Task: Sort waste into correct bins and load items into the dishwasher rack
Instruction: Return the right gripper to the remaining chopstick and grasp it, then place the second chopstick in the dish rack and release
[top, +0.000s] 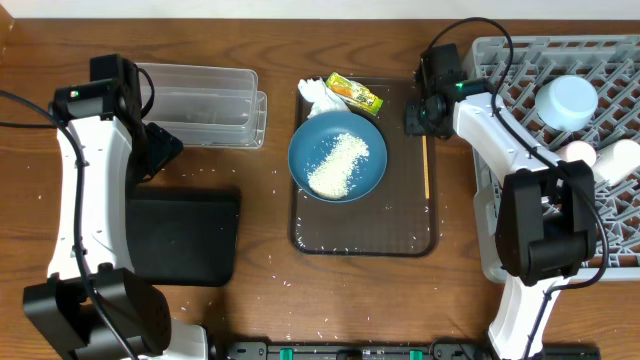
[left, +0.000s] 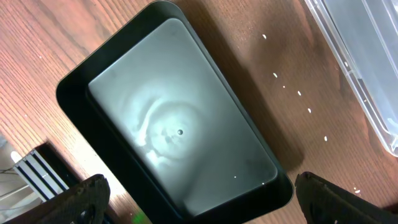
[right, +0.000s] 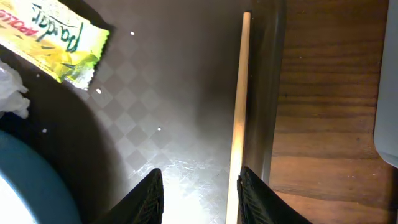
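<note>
My right tool (right: 199, 190) hangs low over the brown serving tray (right: 155, 112). Its fingers (right: 149, 193) are partly spread and grip nothing. The chopsticks (right: 238, 118) run lengthwise between them, much closer to the finger on the tray's rim side than to the other. From the wrist I make out one thin wooden stick for certain. Whether its mate lies tight against it, I cannot tell.

I judge this a light, stiff, smooth thing that will roll or swivel in a loose pinch. It lies flat on the tray floor, hard by the raised rim, so my fingertips must go right down to the floor, and the rim crowds the finger on that side. I would take hold near the middle of the length, so neither end droops, and squeeze squarely so that both sticks, if two, come up together.

Past my other finger is bare tray, then the edge of the blue plate (right: 43, 180) with its rice (top: 340, 165). Ahead on that same side lie the yellow-green wrapper (right: 56, 40) and the napkin (right: 9, 93). Beyond the rim is bare tabletop (right: 329, 93), then the rack (top: 600, 60).

My left tool (left: 202, 199) is spread wide and empty above the black tray (left: 186, 93). The clear tub (left: 367, 62) is off to one side.
</note>
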